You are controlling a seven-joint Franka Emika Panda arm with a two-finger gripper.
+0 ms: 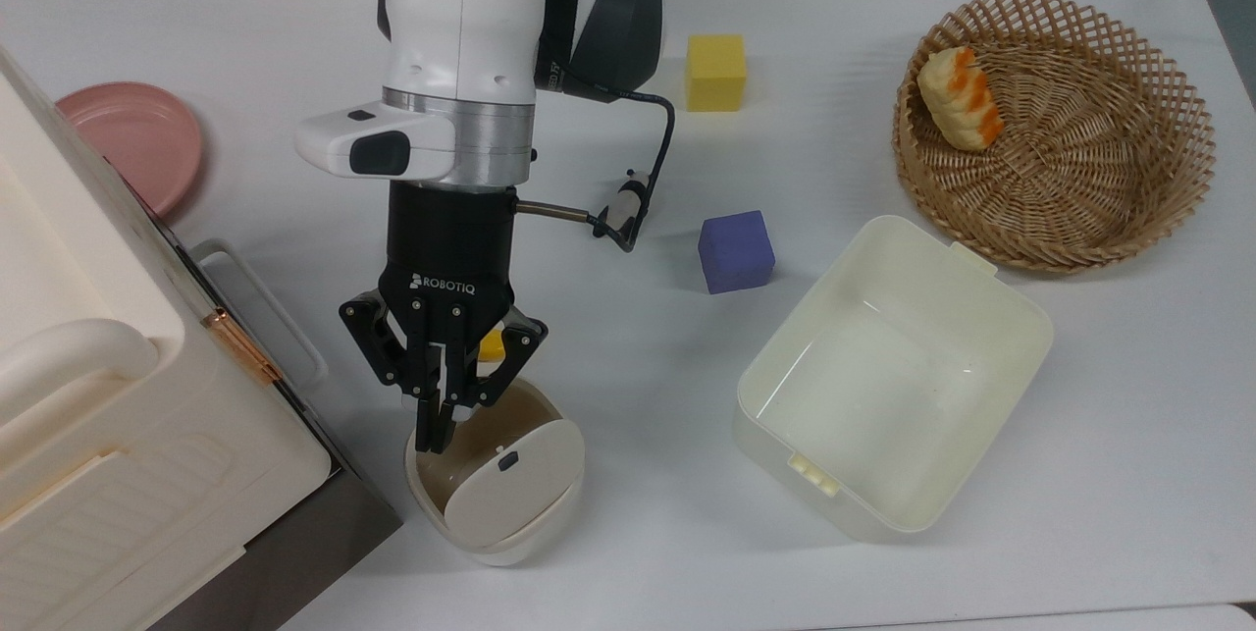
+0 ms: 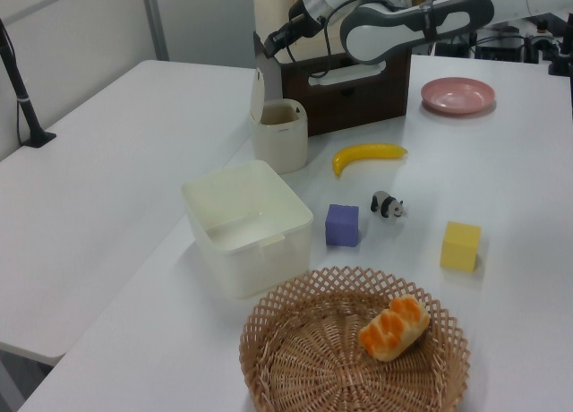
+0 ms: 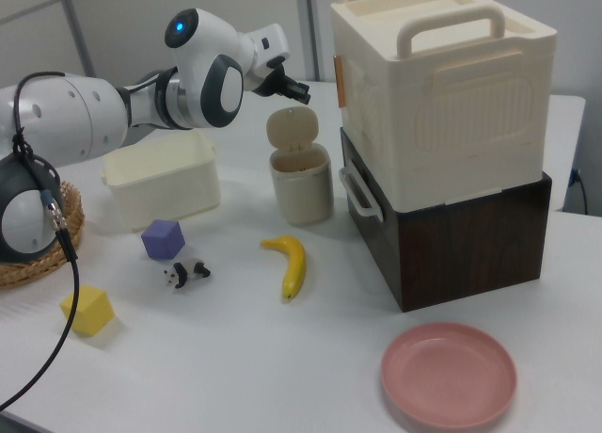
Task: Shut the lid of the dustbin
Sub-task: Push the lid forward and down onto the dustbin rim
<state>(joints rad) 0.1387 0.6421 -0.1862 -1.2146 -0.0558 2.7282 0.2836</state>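
the dustbin [image 3: 302, 183] stands on the counter [image 1: 883, 572] just beside the big storage box [image 3: 442, 94], its lid [image 3: 293, 128] standing upright and open. the gripper [image 1: 436, 430] hovers above the rim with its fingers drawn narrow, holding nothing. a push landing low or off-centre could tip the light bin. in the top view the gripper hides part of the opening, and the hinge is hard to make out.
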